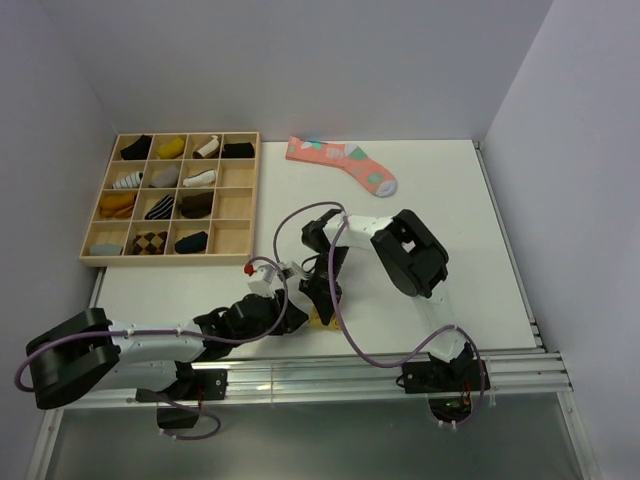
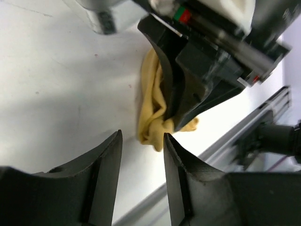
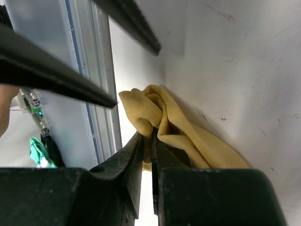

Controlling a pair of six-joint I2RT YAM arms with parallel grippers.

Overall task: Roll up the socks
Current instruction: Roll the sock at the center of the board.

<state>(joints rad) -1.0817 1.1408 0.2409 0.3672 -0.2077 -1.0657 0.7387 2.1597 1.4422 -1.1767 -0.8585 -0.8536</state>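
Mustard-tan sock (image 3: 178,127) lies bunched on the bench (image 2: 61,84), clamped in the right pincer (image 3: 151,141); left pincer (image 2: 142,136) stands parted just beside it, empty.

Both arms are mostly matte black. The left arm (image 1: 150,345) has a white forearm shell, and the right arm (image 1: 410,250) has chunky black joint housings. A thin purple cable (image 1: 345,325) runs along each (looping loosely off the links). The left gripper (image 2: 142,140) has curved black fingers (image 2: 106,179). The right gripper (image 3: 149,141) carries what seems to be a small red-and-green marking (image 2: 182,15).
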